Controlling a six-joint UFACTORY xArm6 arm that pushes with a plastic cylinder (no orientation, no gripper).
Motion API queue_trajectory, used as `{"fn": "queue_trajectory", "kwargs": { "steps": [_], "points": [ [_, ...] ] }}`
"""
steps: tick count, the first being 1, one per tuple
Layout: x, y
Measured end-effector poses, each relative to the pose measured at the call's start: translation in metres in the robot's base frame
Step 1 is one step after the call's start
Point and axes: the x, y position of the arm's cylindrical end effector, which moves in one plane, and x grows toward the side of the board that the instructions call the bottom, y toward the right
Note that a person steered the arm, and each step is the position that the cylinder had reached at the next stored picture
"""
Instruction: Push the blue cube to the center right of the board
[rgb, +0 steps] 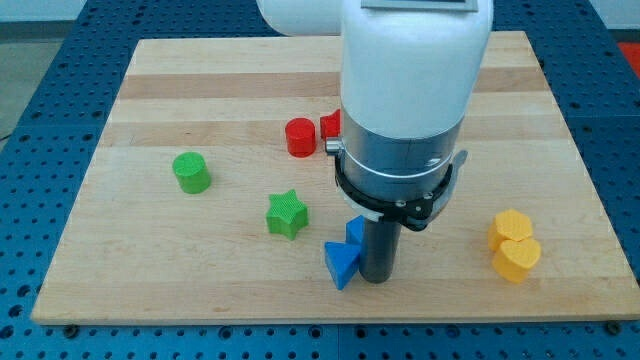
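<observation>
My tip (bare rod, holding nothing) sits near the board's bottom edge. Blue cube is behind the tip, above a blue triangular block. Target lies to the right, so tip's on the wrong side.

A robotics lab: wooden board on blue perforated bench.
</observation>
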Motion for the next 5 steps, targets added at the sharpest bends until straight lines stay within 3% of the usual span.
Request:
{"fn": "queue_trajectory", "kwargs": {
  "steps": [2, 4, 5],
  "points": [
    [0.036, -0.009],
    [0.025, -0.081],
    [0.024, -0.085]
  ]
}}
